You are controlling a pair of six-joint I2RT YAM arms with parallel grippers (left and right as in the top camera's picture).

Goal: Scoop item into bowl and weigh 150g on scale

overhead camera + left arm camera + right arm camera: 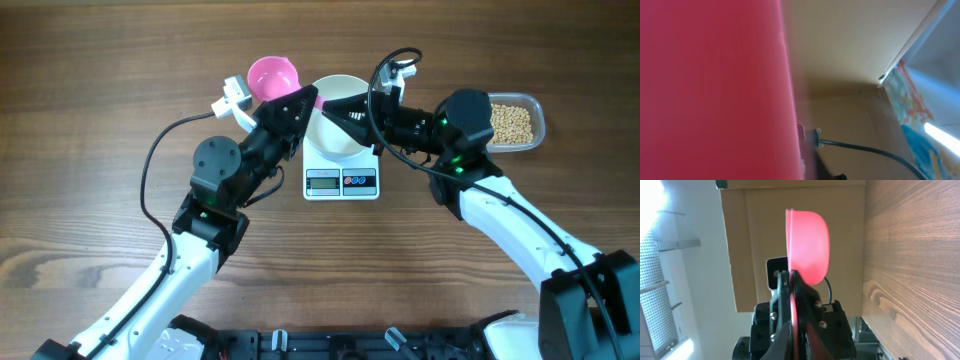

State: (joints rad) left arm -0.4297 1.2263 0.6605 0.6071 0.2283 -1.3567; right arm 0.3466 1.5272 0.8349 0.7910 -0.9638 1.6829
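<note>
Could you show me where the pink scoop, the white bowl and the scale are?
pink scoop (272, 77): overhead view, inside of its round cup.
white bowl (336, 141): overhead view, bare inner wall.
scale (322, 182): overhead view, grey display on its front edge.

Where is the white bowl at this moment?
In the overhead view, the white bowl sits on the scale near the middle of the table, toward the far edge, with the pink scoop just beyond its left rim.
</note>
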